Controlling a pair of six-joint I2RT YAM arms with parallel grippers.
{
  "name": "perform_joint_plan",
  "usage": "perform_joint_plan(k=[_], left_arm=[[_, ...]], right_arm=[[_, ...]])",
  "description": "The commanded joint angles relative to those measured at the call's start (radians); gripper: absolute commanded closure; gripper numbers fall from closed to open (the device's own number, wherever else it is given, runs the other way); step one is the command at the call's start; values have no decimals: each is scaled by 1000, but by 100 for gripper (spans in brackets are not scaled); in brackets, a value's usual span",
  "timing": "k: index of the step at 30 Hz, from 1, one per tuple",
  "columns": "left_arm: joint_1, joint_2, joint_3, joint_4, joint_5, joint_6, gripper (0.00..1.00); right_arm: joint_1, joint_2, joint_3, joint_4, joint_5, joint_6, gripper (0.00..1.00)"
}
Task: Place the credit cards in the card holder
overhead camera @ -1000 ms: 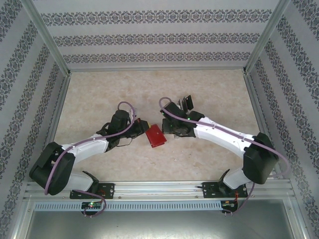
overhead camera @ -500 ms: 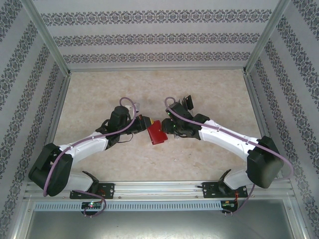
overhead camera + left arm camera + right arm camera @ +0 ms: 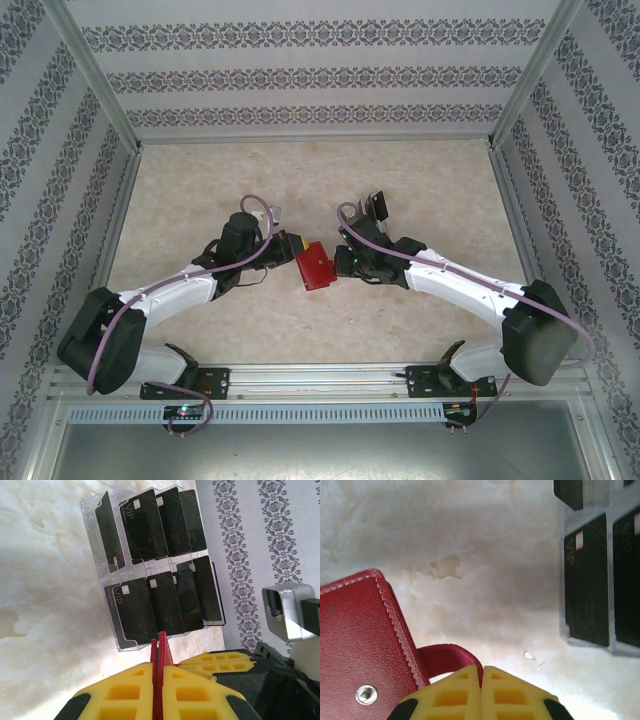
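Left claw [image 3: 159,669] on one wallet [image 3: 360,640]; perhaps eight cards [image 3: 145,530].

the site is presenting as a robotics lab test cell. aluminium frame posts [image 3: 90,75] are enclosing a marble-look tabletop [image 3: 200,180], and patterned wallpaper panels [image 3: 300,80] are standing in as walls on three sides. a left arm [image 3: 180,292] and a right arm [image 3: 460,285] are sitting bolted to a slotted aluminium rail [image 3: 320,378] at the near edge, with purple cables [image 3: 100,350] running exposed along them.
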Motion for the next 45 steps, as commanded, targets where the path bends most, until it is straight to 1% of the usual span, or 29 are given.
perform_joint_plan(k=[1, 3, 6, 9, 11, 14, 19, 25, 30, 35, 45], left_arm=[[2, -8, 38, 18, -7, 36, 100], [6, -17, 42, -66, -70, 65, 78], [34, -27, 40, -192, -155, 114, 50], [76, -33, 32, -280, -190, 159, 41], [102, -35, 29, -326, -196, 191, 39], [111, -38, 30, -371, -180, 228, 36], [112, -44, 1, -375, -138, 219, 34], [112, -32, -20, -380, -138, 215, 33], [109, 9, -21, -363, -106, 214, 33], [96, 56, -7, -329, -64, 211, 32], [67, 173, 27, -208, 24, 175, 30]], right_arm=[[-15, -29, -2, 9, -12, -2, 100], [-15, -31, 9, 13, -32, -8, 100], [-11, -17, 23, 38, -80, -2, 100], [5, 18, 33, 69, -110, 13, 100], [25, 51, 42, 91, -120, 24, 100], [56, 100, 65, 109, -126, 36, 100], [79, 130, 72, 115, -109, 47, 100], [61, 74, -4, 92, -57, 58, 100], [27, 0, -108, 58, -6, 76, 100], [2, -50, -189, 69, -11, 83, 100], [3, -40, -249, 108, -28, 95, 100]])
